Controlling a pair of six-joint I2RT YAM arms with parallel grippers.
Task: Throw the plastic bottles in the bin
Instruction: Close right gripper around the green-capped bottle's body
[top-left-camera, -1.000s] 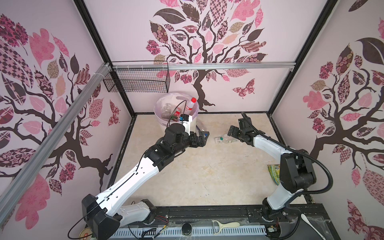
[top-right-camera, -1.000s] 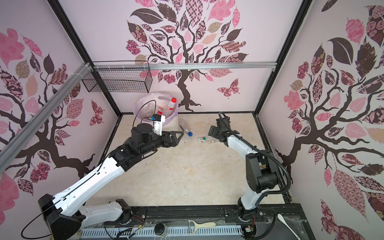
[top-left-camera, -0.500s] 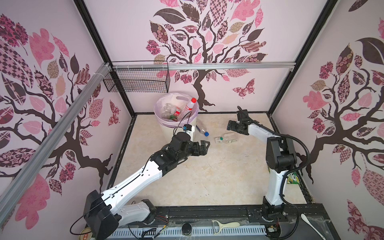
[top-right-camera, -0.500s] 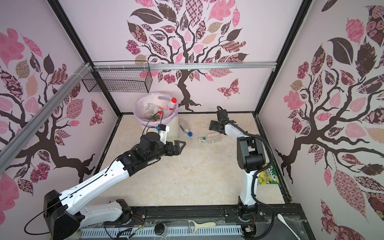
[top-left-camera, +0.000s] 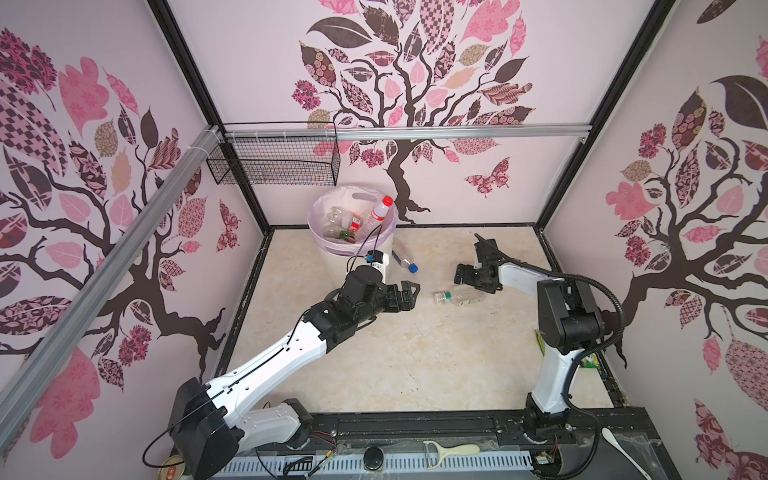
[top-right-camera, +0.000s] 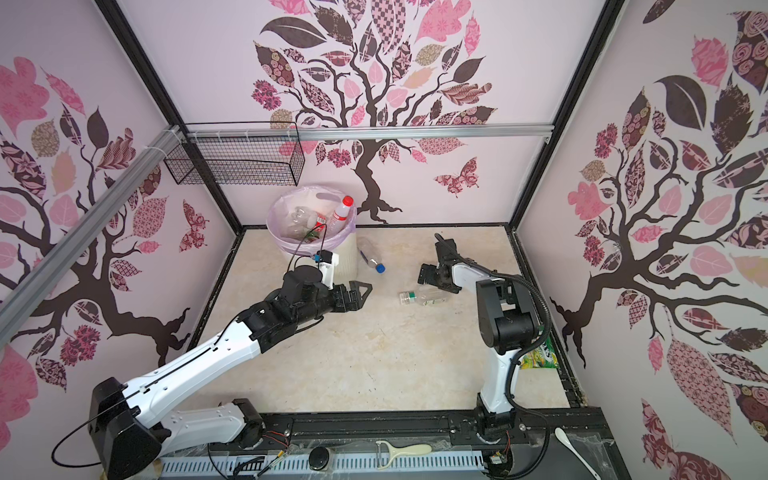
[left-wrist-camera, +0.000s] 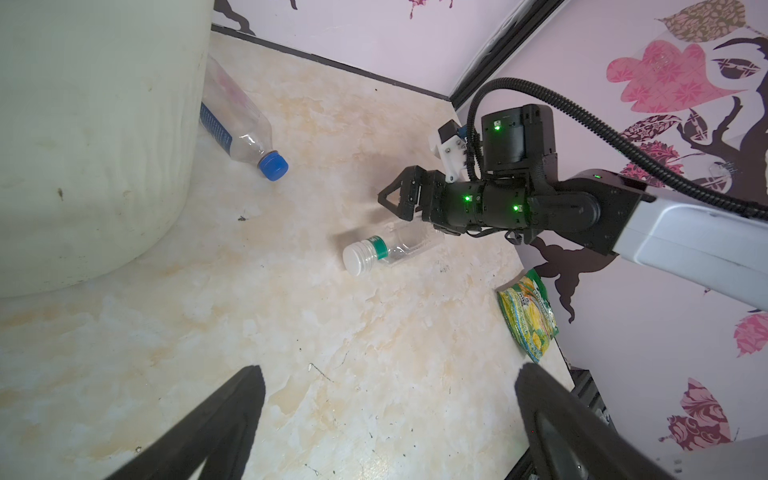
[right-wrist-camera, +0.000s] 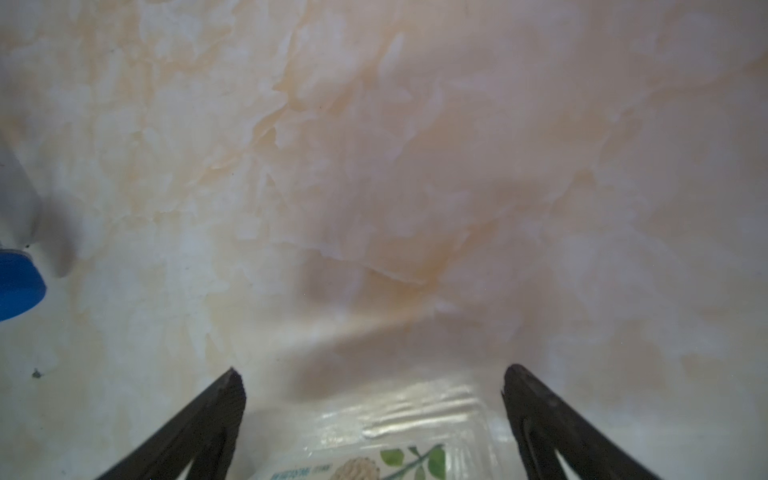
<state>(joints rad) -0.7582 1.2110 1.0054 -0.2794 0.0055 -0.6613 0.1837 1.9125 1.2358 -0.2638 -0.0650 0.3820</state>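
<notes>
Compared with a second ago, the left arm has drawn back from the bin (top-left-camera: 332, 262), whose pink-lined rim now shows whole. The left claw (top-left-camera: 412, 295) hangs over the table (top-left-camera: 395, 353) a little in front of the bin, its jaws wide apart and empty. The right arm's elbow has sunk forward. The right claw (top-left-camera: 464, 275) has come down from near the back wall to sit just above the white-capped bottle (top-left-camera: 459, 296), spread wide and gripping nothing. That bottle lies on its side on the table, right of centre. The blue-capped bottle (top-left-camera: 402, 257) lies where it did, on its side against the foot of the bin. Both top views look into the bin, where several bottles are heaped and a red-capped bottle (top-right-camera: 341, 210) leans out over the rim. Of the bin, the left wrist view shows only the cream outer wall (left-wrist-camera: 83, 145). It does show the right claw (left-wrist-camera: 390, 199) low over the clear body of the white-capped bottle (left-wrist-camera: 390, 249), and a green-yellow snack packet (left-wrist-camera: 528, 316) flat beside the right wall. In a top view the right arm half hides that packet (top-right-camera: 538, 359). The right wrist view is blurred. It shows the bottle's labelled body (right-wrist-camera: 395, 432) lying between the spread fingers (right-wrist-camera: 199, 415) without touching them, and the blue cap (right-wrist-camera: 16, 286) at the frame's edge.
</notes>
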